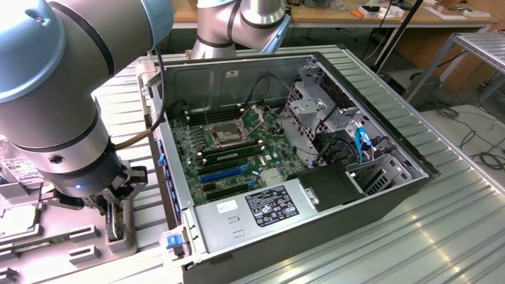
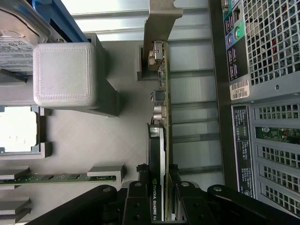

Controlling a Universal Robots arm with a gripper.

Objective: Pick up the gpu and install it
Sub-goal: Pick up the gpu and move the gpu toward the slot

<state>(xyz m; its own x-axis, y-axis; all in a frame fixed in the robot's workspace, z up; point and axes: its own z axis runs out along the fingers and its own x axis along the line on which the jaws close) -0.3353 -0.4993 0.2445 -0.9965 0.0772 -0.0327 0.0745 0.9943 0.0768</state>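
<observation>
Wrist view: the tool (image 2: pixel 158 171) straddles the gpu (image 2: pixel 157 150), with its fingers (image 2: pixel 140 187) on the card's two broad faces, at the end away from the bracket.
Tool state: the jaws are drawn in on the card. One pad appears to press the black shroud and the other the circuit-board side, so it looks like a grip on the gpu.
Gpu position: it stands on its long edge in the grey parts tray (image 2: pixel 117 140), with its bracket end at a raised grey slot block. In the exterior view the tray lies to the exterior view's left of the open computer case (image 1: pixel 316 148). The card is well apart from the motherboard (image 1: pixel 236 148).
Gpu looks: a thin, flat card seen edge-on. It has a narrow green board edge carrying small components, a black fan shroud lettered NVIDIA Quadro, and a silver metal bracket (image 2: pixel 159 18) at one end.
Handling: probably light and stiff. It is likely fragile at the soldered parts and along the contact edge, and the smooth shroud may be a little slippery.
Where to hold: across the shroud and the bare board back, as the tool sits now, clear of the connector edge and the bracket.
Neighbours: a hard drive (image 2: pixel 18 42), a processor (image 2: pixel 16 129) and a memory stick (image 2: pixel 56 178) lie in other tray compartments, apart from the card.
</observation>
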